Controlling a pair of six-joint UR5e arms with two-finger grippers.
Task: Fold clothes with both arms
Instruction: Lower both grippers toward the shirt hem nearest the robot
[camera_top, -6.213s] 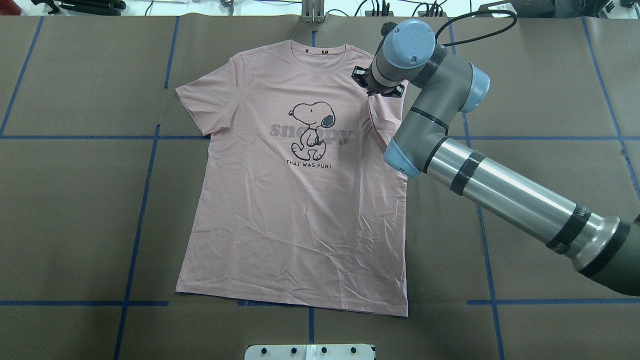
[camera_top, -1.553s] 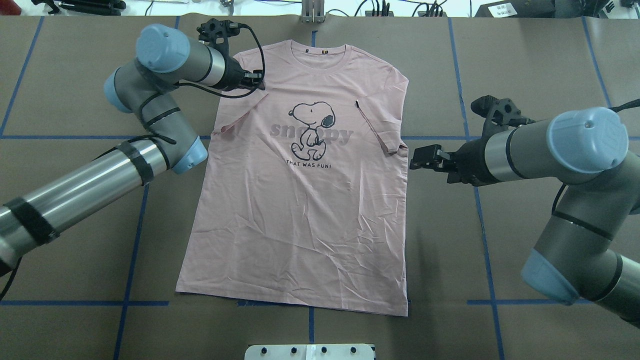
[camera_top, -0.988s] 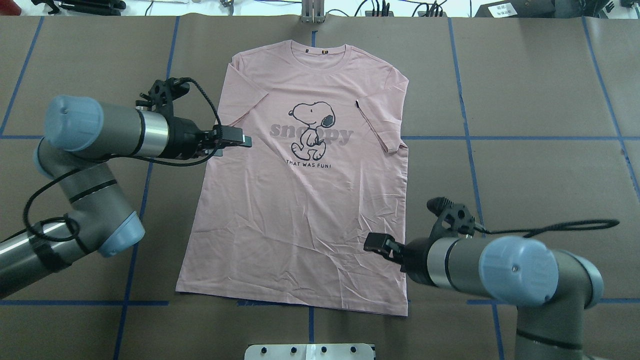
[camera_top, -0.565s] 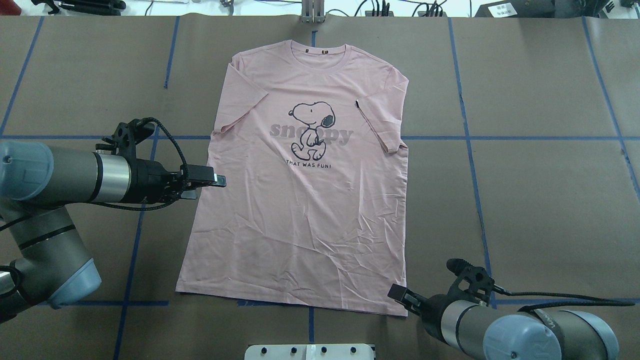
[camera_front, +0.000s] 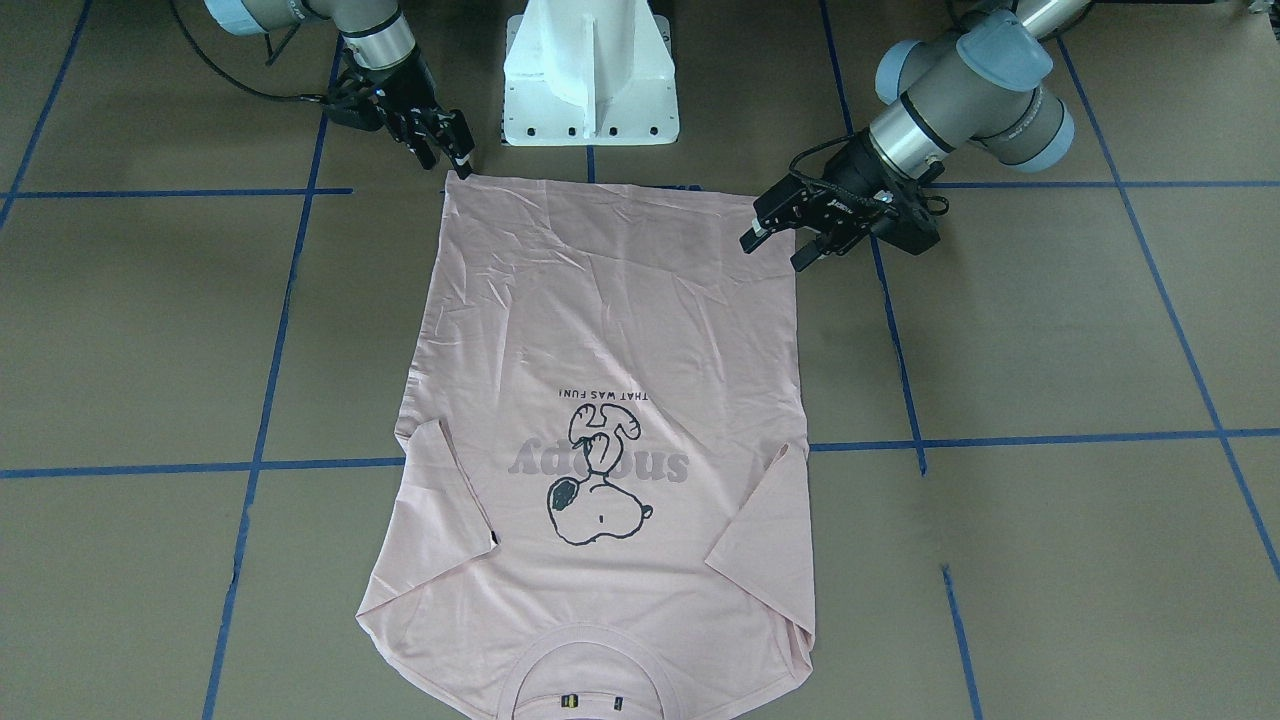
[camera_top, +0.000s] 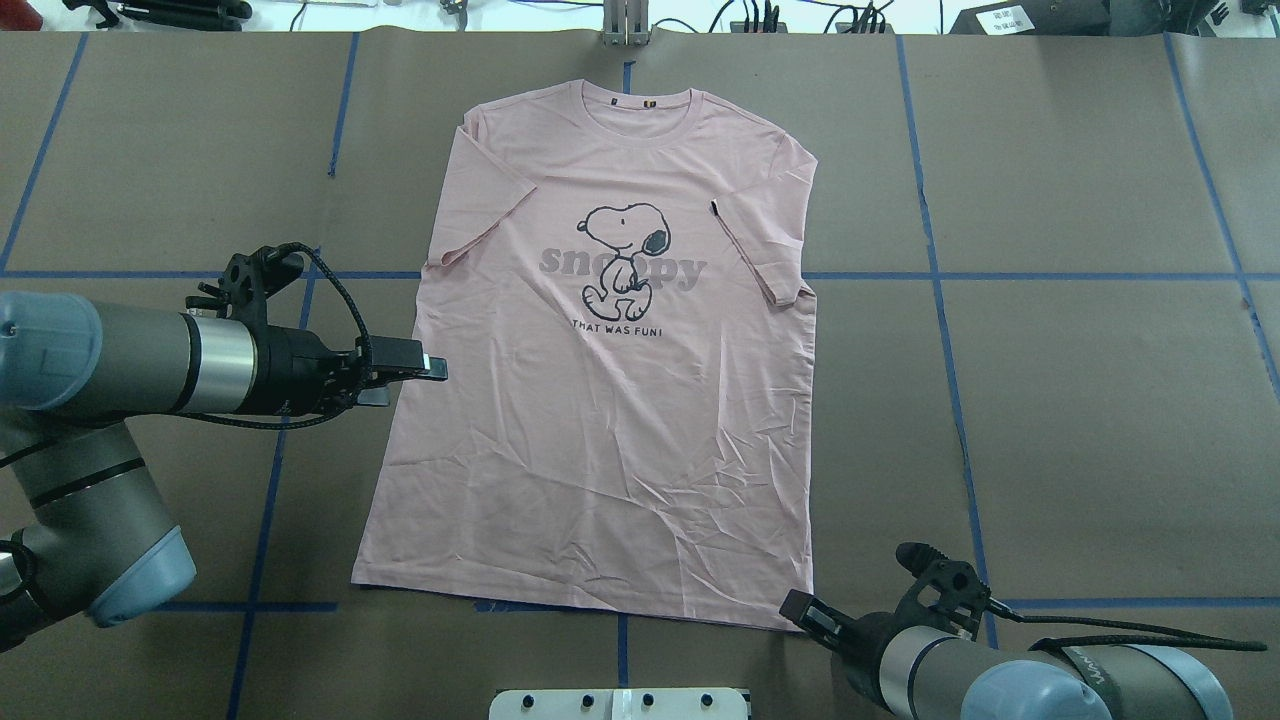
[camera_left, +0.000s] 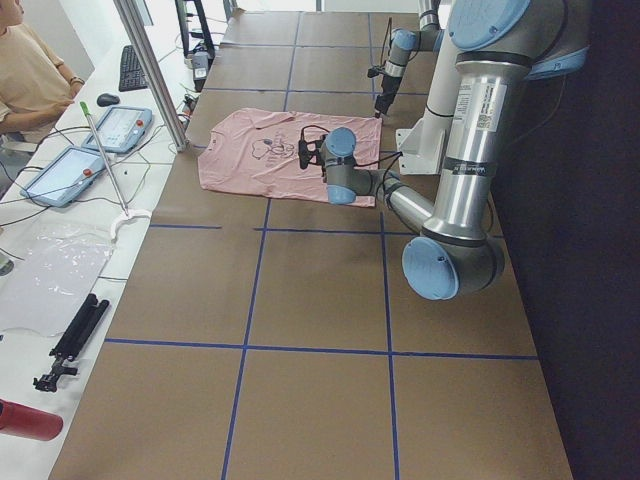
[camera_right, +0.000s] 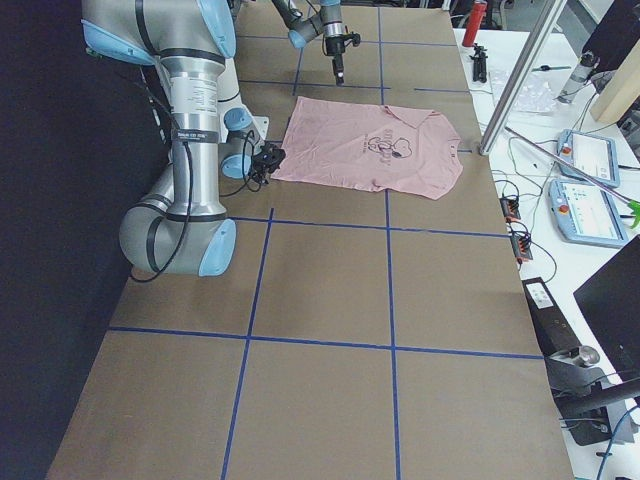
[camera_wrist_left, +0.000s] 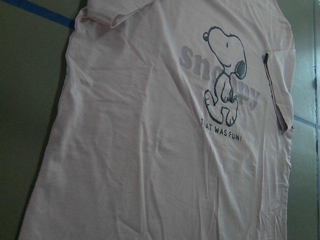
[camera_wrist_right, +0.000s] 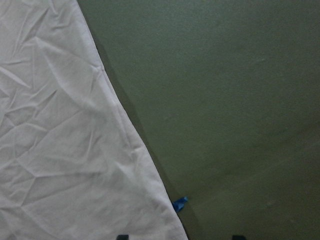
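Note pink T-shirt (camera_top: 600, 450) flat, print up, on table (camera_top: 1100, 400), sleeves tucked in; L gripper (camera_top: 425, 368) spread, empty, by its side edge, R gripper (camera_top: 800, 608) spread, empty, at hem corner, prob. staged to lift hem toward collar

T-shirt (camera_front: 620, 320) collar at front view's bottom edge

The shirt (camera_top: 600, 420) lies flat on the counter (camera_top: 1080, 400), collar far from the robot's base (camera_front: 590, 70), both sleeves (camera_top: 760, 250) folded onto it. The left arm's fingers (camera_top: 410, 358) hang by its left edge, the right arm's fingers (camera_top: 800, 607) at its near right corner.
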